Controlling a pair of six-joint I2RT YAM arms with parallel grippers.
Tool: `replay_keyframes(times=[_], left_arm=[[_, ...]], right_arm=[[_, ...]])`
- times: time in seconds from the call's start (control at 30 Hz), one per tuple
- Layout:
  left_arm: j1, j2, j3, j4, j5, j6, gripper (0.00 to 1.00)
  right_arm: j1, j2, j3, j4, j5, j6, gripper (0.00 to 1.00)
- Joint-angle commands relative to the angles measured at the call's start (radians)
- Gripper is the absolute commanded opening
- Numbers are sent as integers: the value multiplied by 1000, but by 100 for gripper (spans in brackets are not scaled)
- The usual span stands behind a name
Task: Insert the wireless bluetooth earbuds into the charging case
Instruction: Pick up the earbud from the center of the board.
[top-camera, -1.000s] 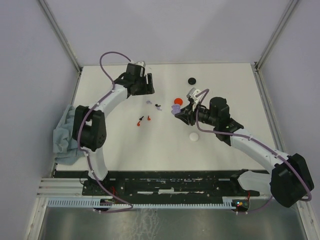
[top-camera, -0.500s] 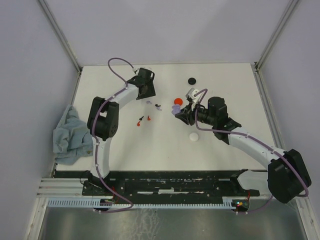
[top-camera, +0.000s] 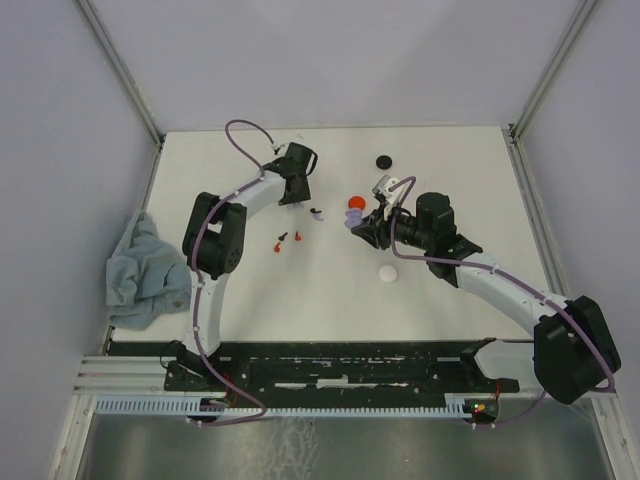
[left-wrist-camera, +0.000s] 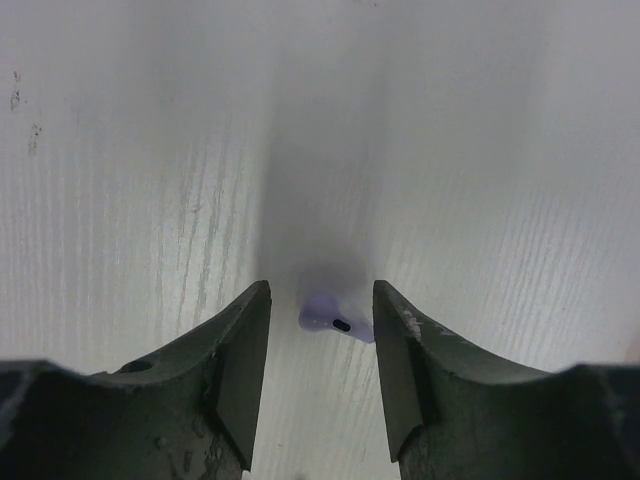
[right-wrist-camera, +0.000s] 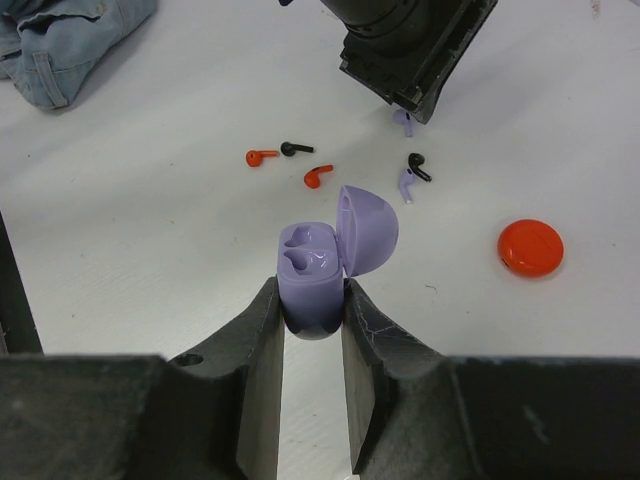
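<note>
Left wrist view: the left claw (left-wrist-camera: 320, 298) stands partly open over the white table (left-wrist-camera: 130, 150). Its two dark fingers (left-wrist-camera: 235, 380) straddle one small lavender plastic stemmed earbud (left-wrist-camera: 338, 322). This earbud lies flat on the table, close to the right-hand finger, and shows a dark oval spot.

Right wrist view: the right claw (right-wrist-camera: 310, 292) clamps the rounded lavender charging case (right-wrist-camera: 310, 262). The case lid is hinged open and exposes two glossy sockets. A second lavender earbud (right-wrist-camera: 406, 184) lies on the table just beside a black earbud (right-wrist-camera: 419, 166).

Left jaws apart, right jaws clamped
</note>
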Motion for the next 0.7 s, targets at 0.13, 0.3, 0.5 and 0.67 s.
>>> replay_keyframes(times=[0.13,0.3,0.5,0.67], left_arm=[[-9,-2,-24,-2,5,-17,40],[-9,-27,-60,-4,27,-16,32],[-7,-31,-65,-1,40,15,29],[-7,-50,-67,-7,73,30,20]], right_arm=[[-8,6,17,71,-21,16,9],[-7,-6,13,68,-20,16,9],[-8,-10,9,72,-29,22,9],[-8,-15,11,72,-40,24,9]])
